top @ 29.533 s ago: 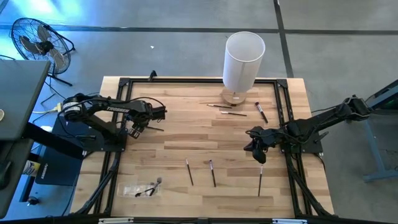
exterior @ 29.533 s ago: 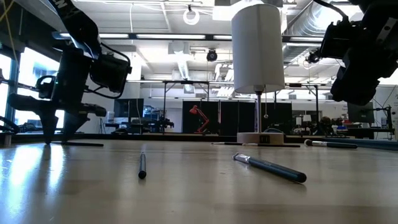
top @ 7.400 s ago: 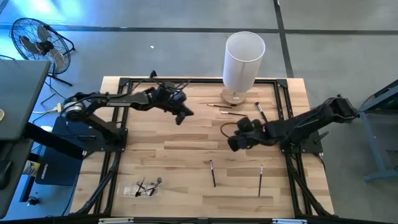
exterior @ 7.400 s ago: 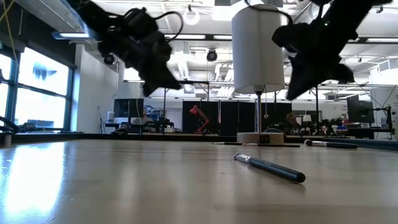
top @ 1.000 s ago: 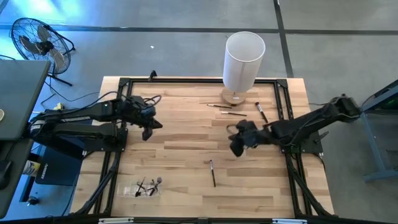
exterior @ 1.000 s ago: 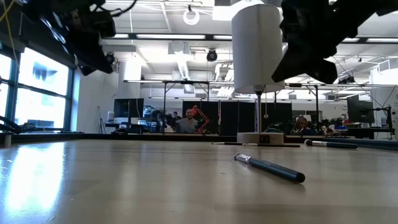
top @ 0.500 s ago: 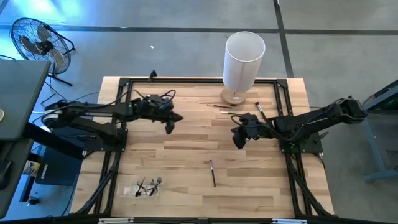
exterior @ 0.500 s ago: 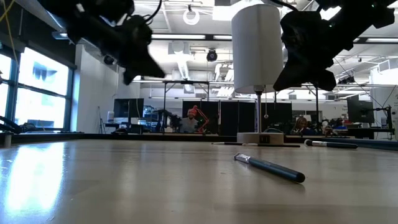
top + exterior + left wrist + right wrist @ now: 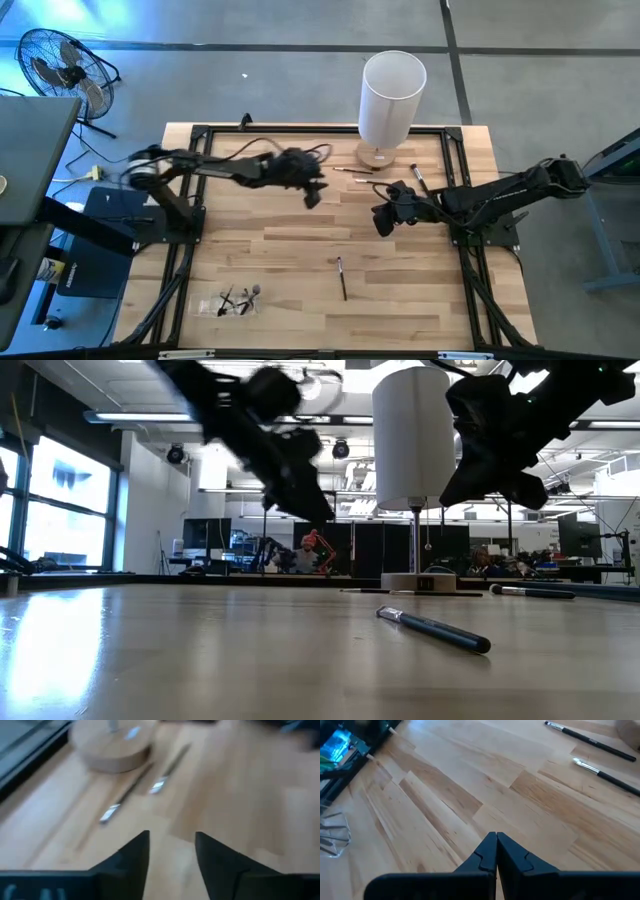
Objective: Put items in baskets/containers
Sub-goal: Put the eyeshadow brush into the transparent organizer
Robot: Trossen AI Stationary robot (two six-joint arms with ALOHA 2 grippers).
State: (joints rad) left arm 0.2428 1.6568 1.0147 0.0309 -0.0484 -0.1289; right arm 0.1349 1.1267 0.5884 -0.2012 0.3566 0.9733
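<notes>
My left gripper [image 9: 313, 197] hangs open above the table's far middle, short of two thin brushes [image 9: 350, 169] [image 9: 375, 182] lying flat by the lamp's wooden base; its wrist view shows them [image 9: 127, 795] [image 9: 172, 770] ahead of the open fingers [image 9: 172, 847]. My right gripper [image 9: 383, 223] is shut [image 9: 496, 845] above bare wood right of centre, with nothing visible between its fingers. Another brush [image 9: 420, 180] lies at the far right. One more [image 9: 342, 277] lies near the centre front. The clear tray [image 9: 235, 300] at the near left holds several dark brushes.
A tall white cylinder lamp [image 9: 393, 95] on a round wooden base [image 9: 112, 742] stands at the far edge. A black frame [image 9: 190, 200] runs around the tabletop. Bare wood lies between the two grippers. A fan [image 9: 55, 65] stands on the floor, off the table's far left.
My left gripper has swept from the table's left side toward the right, now close to the brushes by the lamp base. My right gripper moved a little toward the far edge, then held still. Two front brushes are gone; the other loose brushes and the tray have not moved.
</notes>
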